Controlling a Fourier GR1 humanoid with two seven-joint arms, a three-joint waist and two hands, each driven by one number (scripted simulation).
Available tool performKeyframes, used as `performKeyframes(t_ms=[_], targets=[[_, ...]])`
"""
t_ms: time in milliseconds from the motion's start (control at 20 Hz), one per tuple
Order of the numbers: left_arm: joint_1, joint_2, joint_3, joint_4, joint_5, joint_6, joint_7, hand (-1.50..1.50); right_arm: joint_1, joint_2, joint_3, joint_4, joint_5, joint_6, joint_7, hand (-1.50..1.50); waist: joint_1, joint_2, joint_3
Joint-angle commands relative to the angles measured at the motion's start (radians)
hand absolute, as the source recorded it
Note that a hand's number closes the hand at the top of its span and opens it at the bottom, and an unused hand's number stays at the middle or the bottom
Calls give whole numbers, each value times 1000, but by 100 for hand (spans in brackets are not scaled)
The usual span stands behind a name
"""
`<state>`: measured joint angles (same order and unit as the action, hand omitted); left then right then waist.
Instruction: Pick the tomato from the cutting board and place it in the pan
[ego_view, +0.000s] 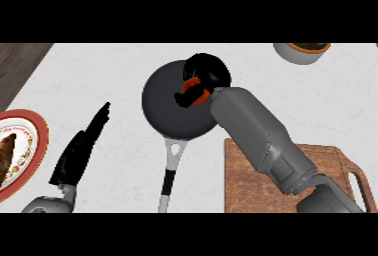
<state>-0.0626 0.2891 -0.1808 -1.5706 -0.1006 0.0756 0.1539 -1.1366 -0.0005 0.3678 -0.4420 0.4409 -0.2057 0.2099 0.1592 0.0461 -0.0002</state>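
Right hand (203, 75) curled round tomato (193, 89), apparently above pan (166, 107); left hand (77, 152) flat, holding nothing.

No readable text, label, brand, number or sign anywhere: nothing on the pan (173, 107), nothing on the cutting board (255, 192), nothing on the plate (33, 145) at far left.

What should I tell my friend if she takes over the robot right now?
Right robot hand: curled round the tomato, held over the pan.
Left robot hand: open, resting at the lower left beside the plate.
Cutting board: no tomato on it, under the right forearm.
Done: tomato picked up and carried to the pan.
Left: let it go into the pan and pull the hand away.
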Motion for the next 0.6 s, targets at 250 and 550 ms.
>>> performKeyframes(t_ms=[250, 550], targets=[[-40, -12, -11, 11, -6, -10, 4, 0, 61, 0, -109, 3, -301, -24, -94, -150, 35, 4, 3], [-39, -3, 0, 17, -2, -18, -1, 0, 40, 0, -146, -25, -394, -233, -212, -150, 30, -1, 3]])
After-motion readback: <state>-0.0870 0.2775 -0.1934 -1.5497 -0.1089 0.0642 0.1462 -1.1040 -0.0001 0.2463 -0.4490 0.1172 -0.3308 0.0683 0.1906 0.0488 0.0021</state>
